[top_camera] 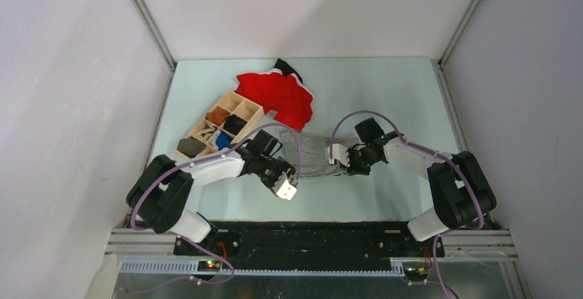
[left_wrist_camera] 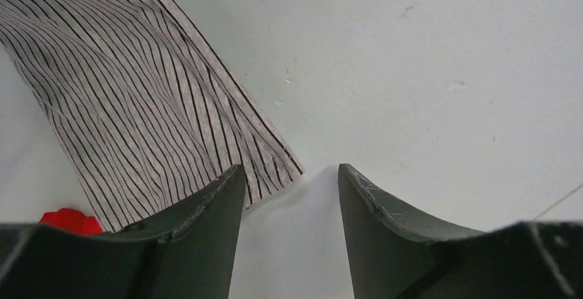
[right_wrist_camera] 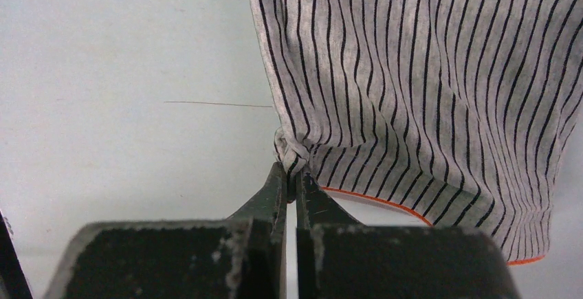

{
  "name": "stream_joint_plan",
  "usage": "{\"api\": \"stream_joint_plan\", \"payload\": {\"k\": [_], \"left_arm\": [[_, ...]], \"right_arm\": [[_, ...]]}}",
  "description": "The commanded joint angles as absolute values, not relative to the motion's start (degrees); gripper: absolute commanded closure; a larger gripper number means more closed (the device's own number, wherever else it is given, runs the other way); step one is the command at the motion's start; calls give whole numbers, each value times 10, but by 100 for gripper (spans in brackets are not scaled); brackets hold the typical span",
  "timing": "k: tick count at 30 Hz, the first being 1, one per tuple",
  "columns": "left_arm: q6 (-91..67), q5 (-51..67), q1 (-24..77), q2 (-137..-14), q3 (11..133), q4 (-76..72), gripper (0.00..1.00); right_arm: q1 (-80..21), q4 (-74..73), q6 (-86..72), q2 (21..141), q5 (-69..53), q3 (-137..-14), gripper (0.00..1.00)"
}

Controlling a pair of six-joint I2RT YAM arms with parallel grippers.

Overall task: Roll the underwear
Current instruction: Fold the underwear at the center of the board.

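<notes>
Shows the underwear [top_camera: 315,154] flat on the tabletop [top_camera: 385,100] between the arms, long axis running left to right. Has the right gripper [right_wrist_camera: 292,175] clenched on the hem corner at its right end, the left gripper [left_wrist_camera: 290,170] released, jaws apart just beside the opposite corner.

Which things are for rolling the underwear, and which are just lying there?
For the job: the striped underwear, the right gripper pinching its corner, the open left gripper.
Just lying about: the red cloth, the wooden tray.
</notes>
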State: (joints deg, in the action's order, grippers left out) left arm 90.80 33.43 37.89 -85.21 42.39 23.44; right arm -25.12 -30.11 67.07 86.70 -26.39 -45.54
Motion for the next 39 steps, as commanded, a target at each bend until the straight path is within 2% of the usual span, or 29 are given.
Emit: {"api": "stream_joint_plan", "payload": {"k": [1,11,16,18,21,23,32,39], "left_arm": [[847,339,392,-841,405,146,42],[843,268,408,-880,411,123,60],[891,256,408,-901,425,178,69],[903,249,407,-911,432,196,76],[912,233,407,-925,451,228,93],[914,225,406,-934,466,253,99],[851,303,381,-917,571,433,100],[857,321,368,-946,642,533,100]], "right_arm": [[-246,-340,674,884,-262,-459,100],[-250,-344,677,880,-256,-460,100],[-250,-346,675,886,-257,-465,100],[-250,-345,674,888,-258,-466,100],[-249,-349,672,888,-259,-466,100],[-249,-355,673,887,-261,-466,100],[-245,-458,665,805,-316,-487,100],[-238,-537,655,770,-350,-494,100]]}}
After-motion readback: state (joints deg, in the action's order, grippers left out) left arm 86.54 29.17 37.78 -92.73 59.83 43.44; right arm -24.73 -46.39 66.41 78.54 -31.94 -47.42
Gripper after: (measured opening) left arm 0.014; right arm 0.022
